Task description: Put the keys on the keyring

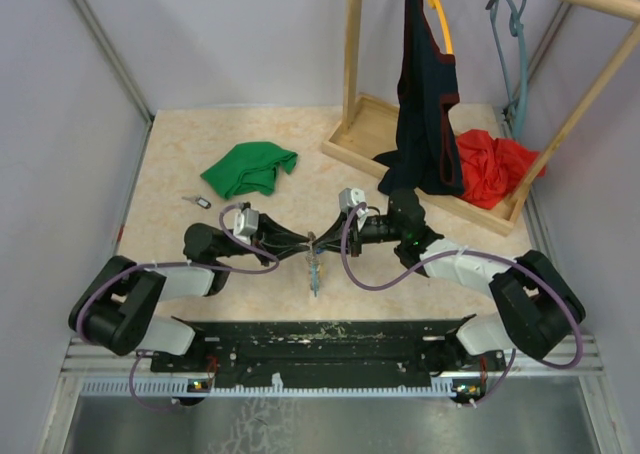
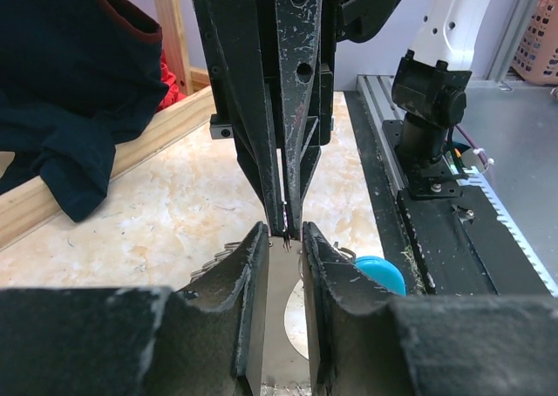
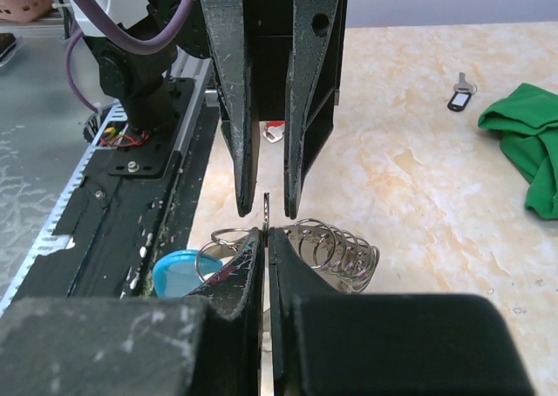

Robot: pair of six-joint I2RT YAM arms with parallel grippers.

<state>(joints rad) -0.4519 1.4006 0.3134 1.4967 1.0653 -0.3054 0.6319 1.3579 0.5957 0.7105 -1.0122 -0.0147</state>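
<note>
Two grippers meet mid-table: left gripper (image 1: 301, 246) is partly open and right gripper (image 1: 326, 241) pinches the keyring (image 3: 336, 249). One key (image 1: 197, 202) lies loose near the green cloth (image 1: 250, 169), not yet threaded.

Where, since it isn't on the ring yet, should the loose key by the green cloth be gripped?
The key lies flat on the table, so come straight down and pinch its dark head across the sides; it looks bulkier than the thin metal end.
</note>
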